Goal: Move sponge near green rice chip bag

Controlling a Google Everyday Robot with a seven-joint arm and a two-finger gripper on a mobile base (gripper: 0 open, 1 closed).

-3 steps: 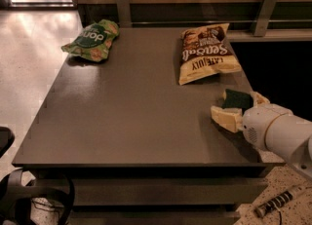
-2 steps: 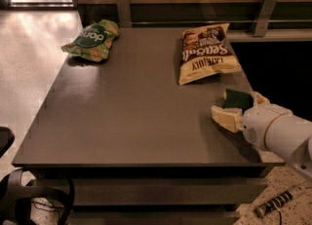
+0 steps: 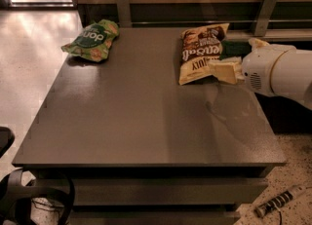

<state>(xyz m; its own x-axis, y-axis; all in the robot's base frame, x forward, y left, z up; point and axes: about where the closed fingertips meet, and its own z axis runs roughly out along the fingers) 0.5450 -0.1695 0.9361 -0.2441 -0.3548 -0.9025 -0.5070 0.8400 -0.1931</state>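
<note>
Since the frame a second ago the gripper (image 3: 235, 57) has travelled from the table's 4 o'clock edge up toward 2 o'clock. It now hangs just beside the right edge of the yellow chip bag (image 3: 201, 53). Both bags appear unmoved.

Gripper state: the fingers are closed partway around the sponge (image 3: 235, 48). Its dark green top shows between the pale fingers (image 3: 224, 70). A faint shadow on the table (image 3: 146, 121) below suggests the load is lifted clear of the surface, though I cannot tell how high.

Layout, with the clock laid on the tabletop and 12 at the far edge:
- green chip bag (image 3: 91, 40) at about 10–11 o'clock, at the far left corner, partly overhanging the left edge
- yellow chip bag at about 1 o'clock
- sponge in the gripper at about 2 o'clock, well apart from the green chip bag

Step in hand, as I judge it: carry phase. The pick looks done, and the transfer across the table is barely begun.

The next move calls for a sweep toward 10 o'clock. The sponge has to pass over or in front of the yellow chip bag without dragging it. It should then come down on bare table just beside the green chip bag, not on top of it, before the fingers let go.
</note>
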